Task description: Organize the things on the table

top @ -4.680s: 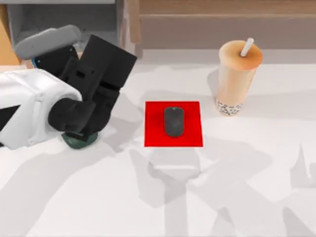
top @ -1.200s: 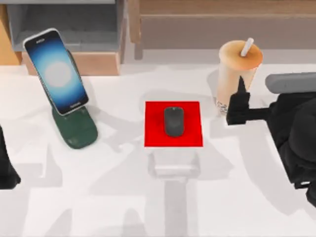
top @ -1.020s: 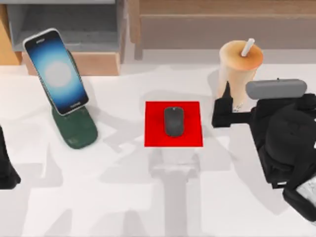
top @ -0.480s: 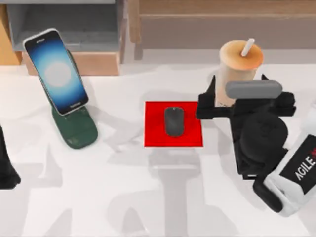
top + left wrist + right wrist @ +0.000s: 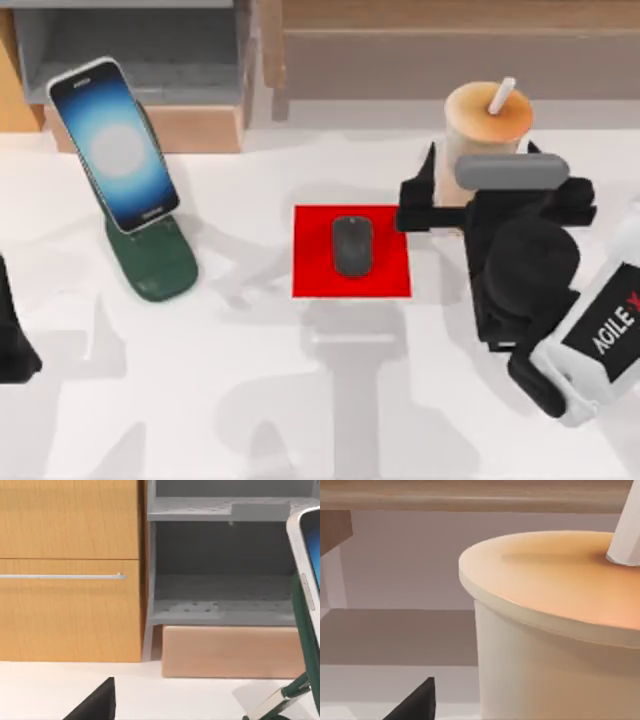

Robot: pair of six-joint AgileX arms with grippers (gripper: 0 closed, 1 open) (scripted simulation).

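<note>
Right end effector (image 5: 480, 190) at the cup (image 5: 487, 112), its 2 dark fingers spread wide and released, 1 on each side of the cup's lower body; whether either finger touches the wall cannot be told. In the right wrist view the cup's lid (image 5: 555, 585) and straw (image 5: 627, 540) loom directly ahead of the end effector.

Risk, as a judgement: the cup is tall and narrow-based, so an off-centre closure, or 1 finger arriving first, could tip it or slide it along the counter (image 5: 300, 400); too firm a squeeze could crush the thin wall, too weak a one could let it slip on lifting.

Surroundings: the mouse (image 5: 352, 246) lies on a red mat (image 5: 390, 275) just beside the end effector's left finger, so a sideways sweep could nudge it. The phone (image 5: 113, 145) leans on a green stand (image 5: 155, 265) well apart from the end effector, beyond the mat. A shelf unit (image 5: 225, 565) stands beyond the cup. The left arm (image 5: 12, 340) is parked at the counter's left edge.
</note>
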